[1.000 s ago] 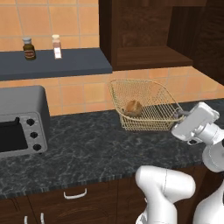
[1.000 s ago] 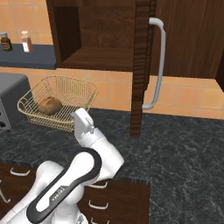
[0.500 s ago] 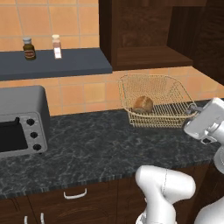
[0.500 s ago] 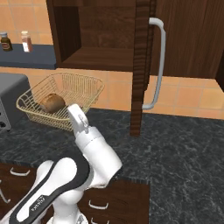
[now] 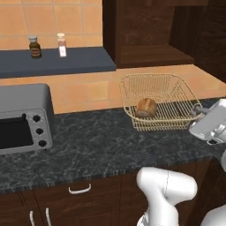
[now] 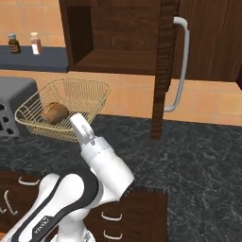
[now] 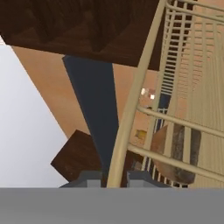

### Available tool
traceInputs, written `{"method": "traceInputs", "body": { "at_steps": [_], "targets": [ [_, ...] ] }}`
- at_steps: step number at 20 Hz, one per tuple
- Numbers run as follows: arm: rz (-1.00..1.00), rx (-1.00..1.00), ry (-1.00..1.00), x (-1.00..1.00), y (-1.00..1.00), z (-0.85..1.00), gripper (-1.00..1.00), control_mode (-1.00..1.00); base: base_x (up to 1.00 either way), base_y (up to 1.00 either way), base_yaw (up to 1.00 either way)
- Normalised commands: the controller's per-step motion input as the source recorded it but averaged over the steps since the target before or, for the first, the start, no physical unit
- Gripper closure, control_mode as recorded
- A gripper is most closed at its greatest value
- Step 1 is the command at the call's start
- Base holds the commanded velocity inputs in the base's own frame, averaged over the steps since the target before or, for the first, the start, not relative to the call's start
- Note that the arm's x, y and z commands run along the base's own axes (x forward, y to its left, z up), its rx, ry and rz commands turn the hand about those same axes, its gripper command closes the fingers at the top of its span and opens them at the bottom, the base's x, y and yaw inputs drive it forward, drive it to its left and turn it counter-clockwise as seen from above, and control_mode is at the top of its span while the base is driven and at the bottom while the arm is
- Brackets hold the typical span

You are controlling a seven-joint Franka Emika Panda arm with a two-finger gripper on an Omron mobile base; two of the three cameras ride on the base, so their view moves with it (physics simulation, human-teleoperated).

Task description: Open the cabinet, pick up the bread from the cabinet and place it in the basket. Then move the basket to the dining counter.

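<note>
The golden wire basket (image 5: pixel 173 95) hangs tilted just above the black worktop, with the bread (image 5: pixel 146 107), a small brown bun, lying inside it. My gripper (image 5: pixel 197 110) is shut on the basket's right rim. From the right base view, the gripper (image 6: pixel 75 118) clamps the near rim of the basket (image 6: pixel 87 94), and the bread (image 6: pixel 54 112) rests at its left. In the hand view the basket rim (image 7: pixel 131 105) runs up from between my fingertips (image 7: pixel 89 178), with the bread (image 7: pixel 175 153) behind the mesh. The cabinet (image 6: pixel 118 33) stands open. The dining counter is out of view.
The open cabinet door with its silver bar handle (image 6: pixel 182 66) juts out over the granite worktop (image 6: pixel 189 151). A grey toaster oven (image 5: pixel 24 117) stands at the left. Two small bottles (image 5: pixel 35 46) sit on the dark shelf (image 5: pixel 66 62) above it.
The basket, held by my gripper, has moved to the right along the worktop with the bread in it, mostly in the first half second. The toaster and shelf have stayed put.
</note>
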Motion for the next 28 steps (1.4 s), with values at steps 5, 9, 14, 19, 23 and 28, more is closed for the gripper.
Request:
{"method": "traceInputs", "body": {
  "at_steps": [5,9,14,19,23,28],
  "targets": [
    [0.00,0.00,0.00,0.00,0.00,0.00,1.00,1.00,-0.24,1.00,0.00],
    [0.00,0.00,0.00,0.00,0.00,0.00,1.00,1.00,-0.01,1.00,0.04],
    [0.00,0.00,0.00,0.00,0.00,0.00,1.00,1.00,-0.02,0.85,0.71],
    [0.00,0.00,0.00,0.00,0.00,0.00,1.00,1.00,0.00,0.59,0.82],
    [0.00,0.00,0.00,0.00,0.00,0.00,1.00,1.00,0.00,0.13,1.00],
    [0.00,0.00,0.00,0.00,0.00,0.00,1.00,1.00,0.00,0.02,1.00]
  ]
}}
